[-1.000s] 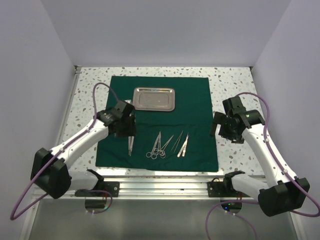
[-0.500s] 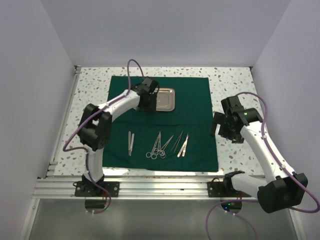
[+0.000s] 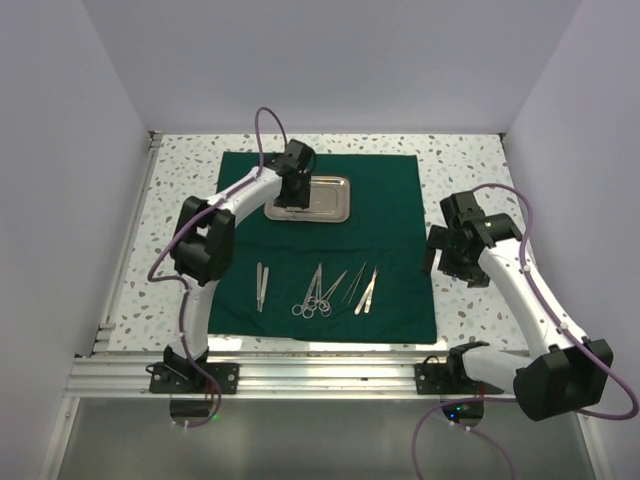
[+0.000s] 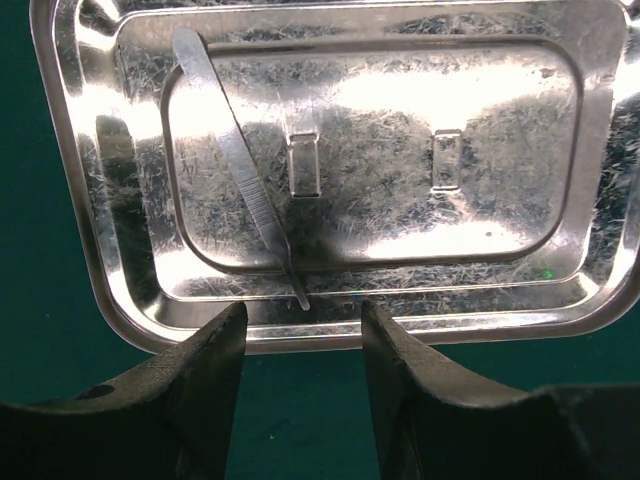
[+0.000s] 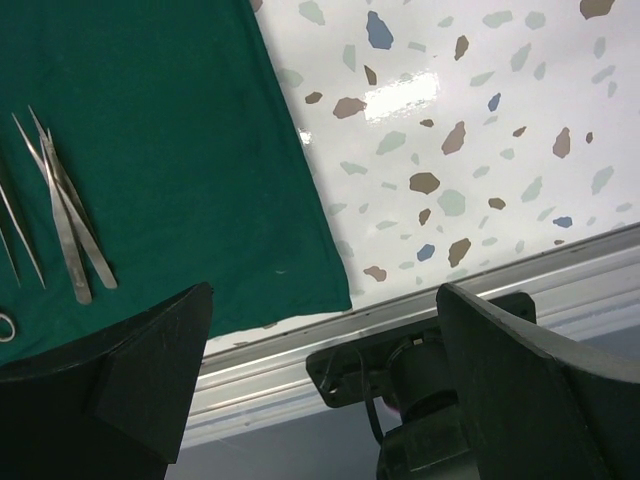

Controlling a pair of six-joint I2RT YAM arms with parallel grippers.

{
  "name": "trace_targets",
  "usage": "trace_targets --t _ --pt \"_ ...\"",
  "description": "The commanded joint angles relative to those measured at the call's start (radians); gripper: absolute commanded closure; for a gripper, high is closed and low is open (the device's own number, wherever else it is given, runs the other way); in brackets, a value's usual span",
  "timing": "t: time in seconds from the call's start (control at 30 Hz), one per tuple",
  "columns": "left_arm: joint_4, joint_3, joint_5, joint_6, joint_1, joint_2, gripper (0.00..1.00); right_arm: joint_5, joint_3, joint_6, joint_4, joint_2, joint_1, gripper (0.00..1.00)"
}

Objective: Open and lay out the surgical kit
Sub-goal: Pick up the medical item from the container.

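Speckled desk (image 3: pixel 460 160) carries the green drape (image 3: pixel 390 220), spread flat. At 6 o'clock on it lies a row of steel instruments (image 3: pixel 320 290), too small for you to tell apart. Your right end effector (image 5: pixel 322 300) hangs apart at 3 o'clock. At 12, your left end effector (image 4: pixel 303 315), fingers apart, hovers over the tray (image 3: pixel 330 200), hiding part of it; a scalpel handle lies inside.

A: What carries it all?
B: A white tabletop (image 3: pixel 465 160), speckled with brown, grey and blue chips and glossy enough to catch a light glare.
A: And around it?
B: 3 plain pale walls (image 3: pixel 330 60) at the left, back and right. A metal rail (image 3: pixel 330 368) runs along the near edge.
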Motion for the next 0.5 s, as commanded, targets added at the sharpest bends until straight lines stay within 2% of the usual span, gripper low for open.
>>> trace_targets --t 0.0,0.47 --pt "0.047 -0.04 0.002 0.029 0.004 -0.006 0.47 0.028 0.036 0.014 -0.008 0.013 0.0 0.01" --pt "0.085 -0.083 -0.036 0.018 0.008 0.045 0.54 0.011 0.042 0.014 0.013 0.045 0.0 0.01"
